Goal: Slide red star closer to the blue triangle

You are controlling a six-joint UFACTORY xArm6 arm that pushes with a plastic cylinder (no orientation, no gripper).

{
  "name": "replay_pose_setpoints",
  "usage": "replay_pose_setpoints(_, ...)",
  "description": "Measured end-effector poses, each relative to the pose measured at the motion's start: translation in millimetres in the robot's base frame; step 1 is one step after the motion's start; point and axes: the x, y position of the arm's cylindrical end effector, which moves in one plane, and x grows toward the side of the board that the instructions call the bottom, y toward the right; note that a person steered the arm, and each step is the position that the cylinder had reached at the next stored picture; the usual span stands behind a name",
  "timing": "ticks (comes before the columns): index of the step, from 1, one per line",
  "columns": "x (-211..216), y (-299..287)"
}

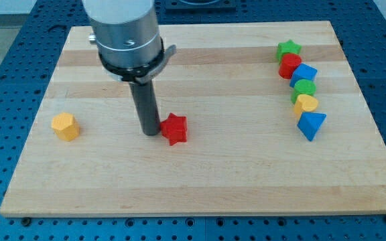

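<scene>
Wooden board point(200, 187) | my tip point(151, 132) touching red star point(175, 128) | blue triangle point(311, 124) far right

A yellow hexagonal block point(65, 126) lies well to the view's left of the rod's end. Far to its right, a close column (top to bottom): green star point(288, 48), red cylinder point(289, 65), blue cube point(304, 74), green cylinder point(305, 88), yellow heart point(306, 104).

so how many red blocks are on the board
2: the red star mid-board, just right of my tip, and a red block in the right-hand cluster. None seem hidden.
</scene>
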Motion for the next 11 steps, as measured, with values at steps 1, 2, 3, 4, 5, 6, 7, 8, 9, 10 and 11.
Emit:
replay_pose_setpoints(1, 0.0, 31.7)
replay_pose_setpoints(2, 0.0, 41.2)
replay_pose_setpoints(3, 0.0, 41.4)
replay_pose_setpoints(4, 4.1, 66.2)
replay_pose_setpoints(5, 14.2, 98.9)
replay_pose_setpoints(6, 19.1, 113.2)
replay_pose_setpoints(7, 21.5, 125.2)
replay_pose_setpoints(8, 34.0, 132.5)
replay_pose_setpoints(9, 50.2, 136.9)
replay_pose_setpoints(10, 49.1, 124.3)
replay_pose_setpoints(11, 49.7, 112.5)
